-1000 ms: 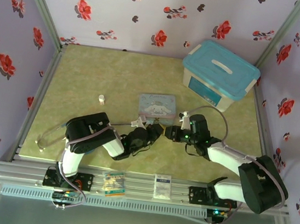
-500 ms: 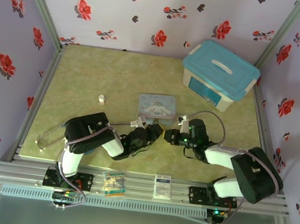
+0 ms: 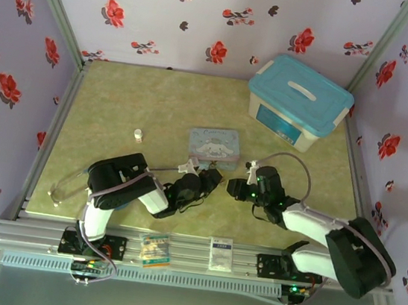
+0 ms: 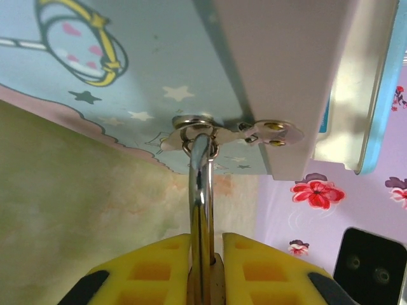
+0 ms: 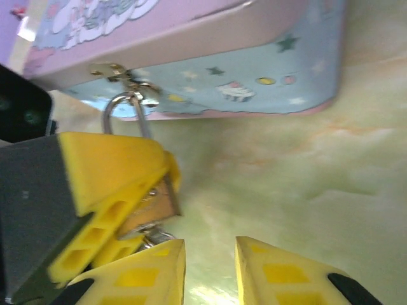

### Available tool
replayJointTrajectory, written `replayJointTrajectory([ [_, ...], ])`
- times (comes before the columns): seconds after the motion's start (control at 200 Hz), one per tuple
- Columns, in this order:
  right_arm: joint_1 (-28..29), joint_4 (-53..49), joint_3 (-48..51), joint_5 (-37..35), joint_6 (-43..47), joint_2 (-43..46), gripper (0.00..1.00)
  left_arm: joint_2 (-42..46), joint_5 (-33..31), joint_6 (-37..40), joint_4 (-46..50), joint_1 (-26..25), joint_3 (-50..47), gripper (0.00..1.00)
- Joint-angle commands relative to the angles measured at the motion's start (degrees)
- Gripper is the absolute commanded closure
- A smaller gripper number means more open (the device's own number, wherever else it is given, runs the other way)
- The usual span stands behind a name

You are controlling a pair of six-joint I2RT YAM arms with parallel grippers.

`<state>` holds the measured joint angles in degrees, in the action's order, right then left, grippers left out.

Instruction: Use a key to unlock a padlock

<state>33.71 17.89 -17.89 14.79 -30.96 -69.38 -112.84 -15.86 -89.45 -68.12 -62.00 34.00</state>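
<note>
Holding the padlock (image 5: 151, 213) steady in the clenched left claw (image 4: 206, 248), move the open right claw (image 5: 210, 267) slowly to it.

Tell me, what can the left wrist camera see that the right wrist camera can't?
The left wrist camera catches the big white box with a blue lid, standing behind the tin. The right wrist camera gets the right hand, open with nothing between its yellow fingers, and a clear side look at the gold body of the padlock. Both have the left hand shut on the padlock, whose silver loop is hooked through the latch on the cartoon tin.
</note>
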Motion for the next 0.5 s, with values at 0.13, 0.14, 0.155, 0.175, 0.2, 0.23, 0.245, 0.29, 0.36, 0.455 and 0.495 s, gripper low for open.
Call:
replayJointTrajectory([
  [0.13, 4.85, -8.9, -1.94, -11.02, 9.47, 5.41, 0.71, 2.98, 0.2, 2.23, -4.53, -0.22, 0.12, 1.0],
  [0.14, 5.15, -9.03, -2.05, -11.25, 9.79, 5.45, 0.7, 3.04, 0.21, 2.3, -4.51, -0.2, 0.2, 1.0],
  [0.155, 5.57, -9.27, -2.26, -11.75, 10.3, 5.36, 0.7, 3.1, 0.3, 2.41, -4.41, -0.18, 0.25, 1.0],
  [0.175, 6.29, -9.51, -2.58, -12.45, 10.93, 5.4, 0.7, 3.18, 0.38, 2.44, -4.31, -0.23, 0.27, 1.0],
  [0.2, 7.05, -9.89, -2.89, -13.38, 11.84, 5.33, 0.7, 3.24, 0.54, 2.39, -4.34, -0.21, 0.26, 1.0],
  [0.23, 7.56, -10.59, -3.35, -14.14, 12.42, 5.08, 0.68, 3.24, 0.58, 2.22, -4.31, -0.22, 0.28, 1.0],
  [0.245, 7.67, -10.67, -3.47, -14.24, 12.57, 4.92, 0.67, 3.31, 0.63, 2.26, -4.3, -0.18, 0.25, 1.0],
  [0.29, 7.84, -10.22, -3.45, -14.32, 12.77, 4.54, 0.62, 3.33, 0.69, 2.22, -4.3, -0.21, 0.28, 1.0],
  [0.36, 8.81, -9.61, -3.63, -15.67, 13.68, 3.68, 0.56, 3.36, 0.98, 2.43, -4.16, -0.23, 0.28, 1.0],
  [0.455, 11.8, -11.08, -5.33, -19.31, 16.35, 2.17, 0.56, 3.24, 1.08, 2.27, -3.96, -0.32, 0.36, 1.0],
  [0.495, 12.72, -11.75, -6.13, -20.84, 17.28, 1.59, 0.56, 3.07, 1.09, 2.19, -4.13, -0.32, 0.25, 1.0],
])
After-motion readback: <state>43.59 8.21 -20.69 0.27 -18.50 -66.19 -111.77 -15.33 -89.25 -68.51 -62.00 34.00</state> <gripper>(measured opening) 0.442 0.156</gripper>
